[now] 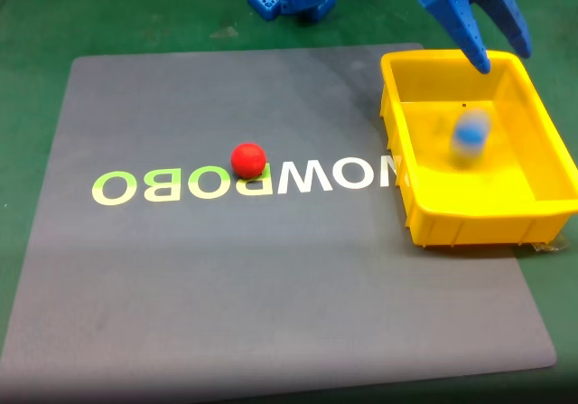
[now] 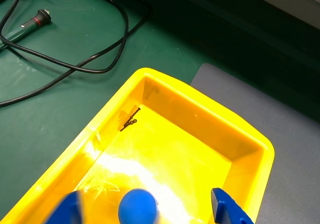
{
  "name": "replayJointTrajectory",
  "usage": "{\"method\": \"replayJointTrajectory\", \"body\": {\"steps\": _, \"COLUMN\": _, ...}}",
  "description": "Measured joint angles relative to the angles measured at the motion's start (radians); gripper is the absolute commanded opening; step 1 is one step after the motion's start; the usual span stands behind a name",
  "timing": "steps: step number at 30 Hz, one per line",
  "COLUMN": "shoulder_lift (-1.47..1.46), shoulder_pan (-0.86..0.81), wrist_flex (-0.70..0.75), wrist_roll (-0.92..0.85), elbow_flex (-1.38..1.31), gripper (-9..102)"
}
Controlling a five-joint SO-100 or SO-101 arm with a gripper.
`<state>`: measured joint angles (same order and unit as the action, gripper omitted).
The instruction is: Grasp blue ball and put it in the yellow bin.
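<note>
One blue ball (image 1: 470, 136) drops, blurred, into the yellow bin (image 1: 408, 207); my gripper (image 1: 499, 58) hangs wide open, empty. Next I retract.

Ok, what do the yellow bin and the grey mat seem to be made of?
The yellow bin looks like glossy moulded plastic: its floor throws a bright glare and the rim is smoothly rounded. The grey mat looks matte and thin, perhaps rubber or foam; it shows no glare, so the material stays uncertain.
</note>
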<state>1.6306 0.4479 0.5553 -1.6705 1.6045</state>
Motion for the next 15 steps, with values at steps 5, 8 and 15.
{"method": "replayJointTrajectory", "body": {"steps": 5, "shoulder_lift": 0.0, "shoulder_pan": -0.003, "wrist_flex": 0.009, "wrist_roll": 0.009, "elbow_flex": 0.0, "gripper": 34}}
{"method": "replayJointTrajectory", "body": {"steps": 8, "shoulder_lift": 0.002, "shoulder_pan": -0.006, "wrist_flex": 0.029, "wrist_roll": 0.012, "elbow_flex": 0.0, "gripper": 33}}
{"method": "replayJointTrajectory", "body": {"steps": 15, "shoulder_lift": 0.132, "shoulder_pan": -0.037, "wrist_flex": 0.098, "wrist_roll": 0.029, "elbow_flex": 0.044, "gripper": 20}}
